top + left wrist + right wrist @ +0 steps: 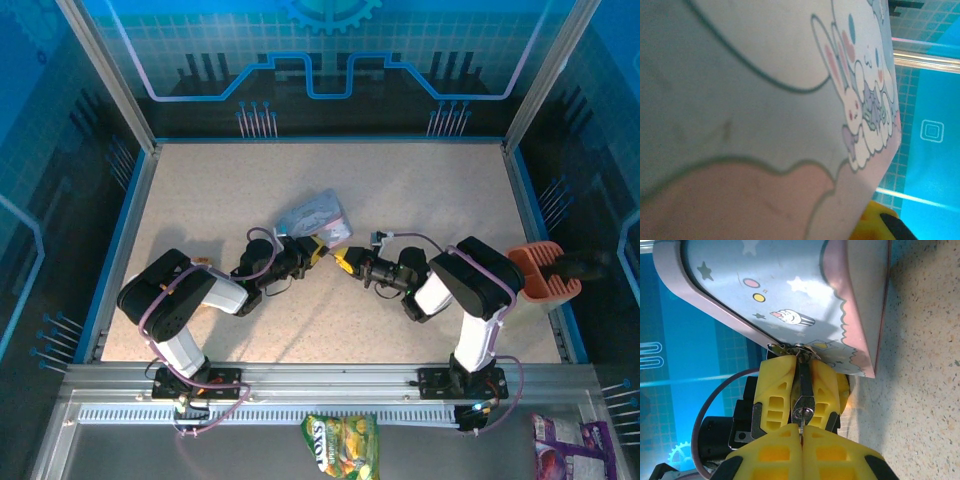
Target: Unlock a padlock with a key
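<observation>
Right wrist view: your right gripper (801,436) is clamped on the key (801,428). The key is a sliver poking out between its jaws, with its tip at the keyway of the padlock (802,390) straight ahead. Your left gripper (801,371) pinches the padlock between its jaws, facing yours. Beyond those jaws, the shackle (805,351) touches the tin (790,290).

Black-and-white arms (185,300) carry purplish cables (150,312); fingers (772,400) look like ribbed yellow plastic.

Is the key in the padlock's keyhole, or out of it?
In, it seems: the key runs from the shut right tool into the keyhole of the padlock.
</observation>
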Robot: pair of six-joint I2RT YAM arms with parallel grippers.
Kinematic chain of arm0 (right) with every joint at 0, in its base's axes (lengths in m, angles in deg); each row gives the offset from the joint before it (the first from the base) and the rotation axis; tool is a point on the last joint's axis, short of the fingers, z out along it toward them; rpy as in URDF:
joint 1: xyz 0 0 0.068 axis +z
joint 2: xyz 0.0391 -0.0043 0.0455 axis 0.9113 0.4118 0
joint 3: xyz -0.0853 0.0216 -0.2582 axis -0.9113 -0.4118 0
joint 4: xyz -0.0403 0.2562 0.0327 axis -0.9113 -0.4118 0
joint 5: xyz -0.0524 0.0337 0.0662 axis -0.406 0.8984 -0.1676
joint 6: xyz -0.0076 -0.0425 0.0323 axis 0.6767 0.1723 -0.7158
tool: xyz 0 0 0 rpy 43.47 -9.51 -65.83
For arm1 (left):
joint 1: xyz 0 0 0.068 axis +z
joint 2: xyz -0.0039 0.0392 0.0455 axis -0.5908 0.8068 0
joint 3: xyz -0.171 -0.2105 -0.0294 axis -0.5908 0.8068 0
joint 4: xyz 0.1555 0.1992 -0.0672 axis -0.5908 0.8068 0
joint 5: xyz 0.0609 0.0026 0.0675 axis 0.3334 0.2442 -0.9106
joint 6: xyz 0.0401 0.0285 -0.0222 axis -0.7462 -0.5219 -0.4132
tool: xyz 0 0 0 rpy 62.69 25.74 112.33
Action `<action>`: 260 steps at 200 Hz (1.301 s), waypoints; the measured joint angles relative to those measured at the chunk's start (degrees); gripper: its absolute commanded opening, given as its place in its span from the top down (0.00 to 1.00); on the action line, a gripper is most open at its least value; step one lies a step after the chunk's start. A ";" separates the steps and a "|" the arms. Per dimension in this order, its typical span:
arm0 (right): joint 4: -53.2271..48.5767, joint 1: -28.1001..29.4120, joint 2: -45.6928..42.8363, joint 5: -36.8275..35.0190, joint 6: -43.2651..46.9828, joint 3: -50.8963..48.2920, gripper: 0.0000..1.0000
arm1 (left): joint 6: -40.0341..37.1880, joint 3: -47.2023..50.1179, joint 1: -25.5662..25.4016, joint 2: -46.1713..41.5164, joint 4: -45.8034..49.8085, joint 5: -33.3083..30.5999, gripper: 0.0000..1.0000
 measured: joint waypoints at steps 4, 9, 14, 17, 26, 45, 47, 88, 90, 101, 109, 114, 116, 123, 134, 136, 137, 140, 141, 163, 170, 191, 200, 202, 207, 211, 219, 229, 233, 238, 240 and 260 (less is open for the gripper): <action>0.02 0.20 0.02 -0.35 0.00 0.00 1.00 | 0.00 0.00 0.00 0.00 0.02 -0.11 1.00; 0.04 0.39 0.09 -0.90 0.00 0.00 1.00 | 0.00 0.00 0.00 0.00 0.04 -0.33 1.00; 0.07 0.63 0.15 -1.25 0.00 0.02 1.00 | 0.00 0.00 0.00 0.00 0.09 -0.52 1.00; 0.04 0.72 0.20 -1.51 -0.02 0.02 1.00 | -0.02 0.00 0.00 0.00 0.15 -0.61 1.00; 0.04 1.07 0.31 -2.25 -0.04 0.02 1.00 | -0.04 -0.02 0.00 0.00 0.42 -0.92 1.00; 0.07 1.79 0.37 -3.65 -0.24 0.02 1.00 | -0.13 -0.02 0.00 0.00 0.52 -1.42 1.00; 0.09 1.84 0.39 -3.76 -0.24 0.02 1.00 | -0.13 -0.02 0.00 0.00 0.52 -1.44 1.00; 0.46 2.91 1.11 -5.77 -0.61 0.15 1.00 | -0.17 -0.07 -0.04 0.00 1.36 -2.29 1.00; 0.46 2.93 1.16 -5.77 -0.63 0.15 1.00 | -0.15 -0.07 -0.07 0.00 1.42 -2.38 1.00; 0.52 3.34 1.38 -6.27 -0.83 0.22 1.00 | -0.17 -0.09 -0.11 0.00 1.66 -2.69 1.00; 0.59 3.63 1.53 -6.62 -0.94 0.28 1.00 | -0.17 -0.11 -0.11 0.00 1.81 -2.93 1.00; 0.63 3.76 1.60 -6.80 -1.03 0.28 1.00 | -0.17 -0.15 -0.11 0.00 1.92 -2.97 1.00; 0.66 3.80 1.62 -6.86 -1.07 0.28 1.00 | -0.17 -0.17 -0.11 0.00 1.97 -2.97 1.00; 0.68 3.96 1.62 -6.95 -1.09 0.28 1.00 | -0.17 -0.31 -0.15 0.00 2.19 -3.04 1.00; 0.87 4.13 1.62 -7.10 -1.25 0.28 1.00 | -0.17 -0.63 -0.24 0.00 2.49 -3.34 1.00; 0.90 4.15 1.62 -7.13 -1.29 0.28 1.00 | -0.17 -0.66 -0.28 0.00 2.54 -3.37 1.00; 0.90 4.15 1.62 -7.10 -1.31 0.28 1.00 | -0.17 -0.72 -0.33 0.00 2.56 -3.41 1.00; 0.92 4.15 1.62 -7.10 -1.33 0.28 1.00 | -0.17 -0.81 -0.33 0.00 2.58 -3.50 1.00; 0.94 4.17 1.62 -7.10 -1.36 0.28 1.00 | -0.17 -0.83 -0.35 0.00 2.58 -3.52 1.00; 1.64 4.61 2.14 -7.04 -1.92 0.31 1.00 | -0.17 -1.22 -0.63 0.00 2.64 -3.87 1.00; 1.90 4.76 2.34 -7.04 -2.05 0.31 1.00 | -0.17 -1.27 -0.72 0.00 2.73 -3.96 1.00; 2.19 4.74 2.56 -6.80 -2.34 0.35 1.00 | -0.17 -1.46 -0.83 0.00 2.97 -4.02 1.00; 2.25 4.72 2.56 -6.67 -2.34 0.37 1.00 | -0.20 -1.57 -0.94 0.00 2.99 -4.15 1.00; 2.27 4.66 2.56 -6.62 -2.34 0.37 1.00 | -0.20 -1.57 -0.98 0.00 2.99 -4.20 1.00; 2.38 4.57 2.56 -6.40 -2.34 0.37 1.00 | -0.20 -1.62 -1.05 0.00 2.99 -4.22 1.00; 2.38 4.37 2.56 -6.14 -2.34 0.37 1.00 | -0.20 -1.62 -1.07 0.00 2.99 -4.24 1.00; 2.38 3.93 2.56 -5.35 -2.32 0.37 1.00 | -0.20 -1.66 -1.18 0.00 2.99 -4.24 1.00; 2.40 3.32 2.56 -4.42 -2.32 0.35 1.00 | -0.17 -1.66 -1.31 0.00 2.97 -4.37 1.00; 2.38 3.13 2.56 -3.98 -2.29 0.33 1.00 | -0.20 -1.66 -1.40 0.00 2.97 -4.39 1.00; 2.36 2.86 2.56 -3.56 -2.29 0.33 1.00 | -0.17 -1.66 -1.46 0.00 2.97 -4.42 1.00; 2.38 2.75 2.56 -3.34 -2.29 0.31 1.00 | -0.20 -1.66 -1.49 0.00 2.97 -4.42 1.00; 2.38 2.05 2.56 -2.10 -2.29 0.17 1.00 | -0.22 -1.66 -1.70 0.00 2.97 -4.42 1.00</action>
